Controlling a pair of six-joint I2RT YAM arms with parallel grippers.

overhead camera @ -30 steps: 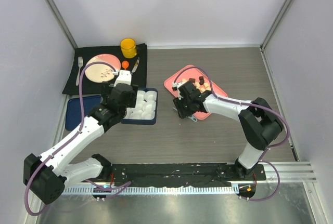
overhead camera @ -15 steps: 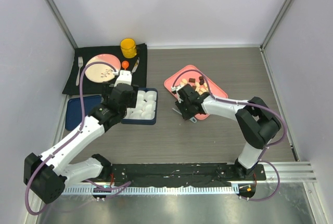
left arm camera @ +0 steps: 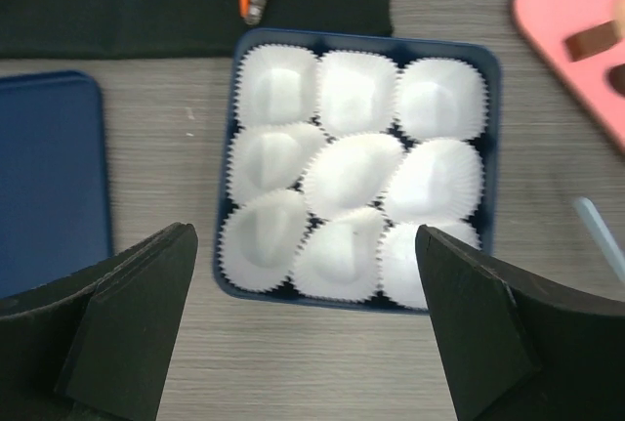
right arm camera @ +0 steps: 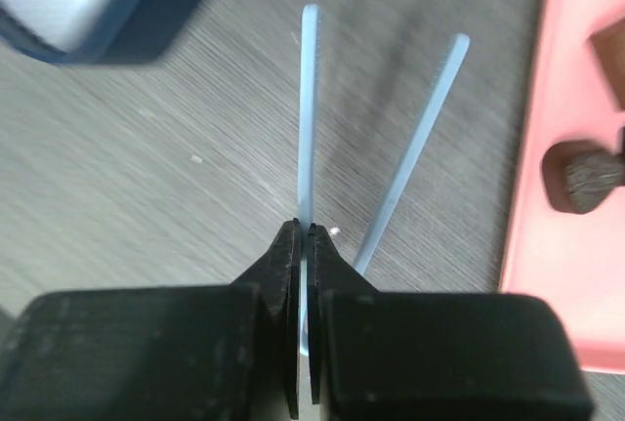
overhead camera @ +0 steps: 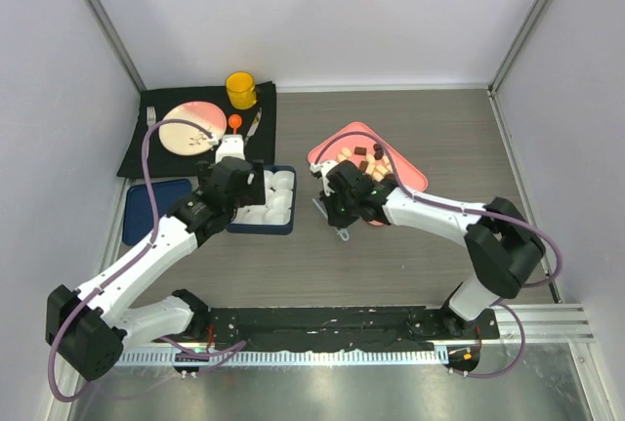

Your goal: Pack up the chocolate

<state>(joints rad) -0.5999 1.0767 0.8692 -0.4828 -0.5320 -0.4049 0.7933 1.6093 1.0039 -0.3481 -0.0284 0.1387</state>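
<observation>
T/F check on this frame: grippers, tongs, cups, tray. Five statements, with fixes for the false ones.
1. The right gripper is shut on the blue tongs. True.
2. Some cups in the box hold chocolate. False: all nine cups are empty.
3. The left gripper is open above the box. True.
4. The chocolate lies on a blue tray. False: it lies on the pink tray.
5. The tongs pinch a chocolate piece. False: their tips are spread apart and empty, over bare table beside the pink tray.
</observation>
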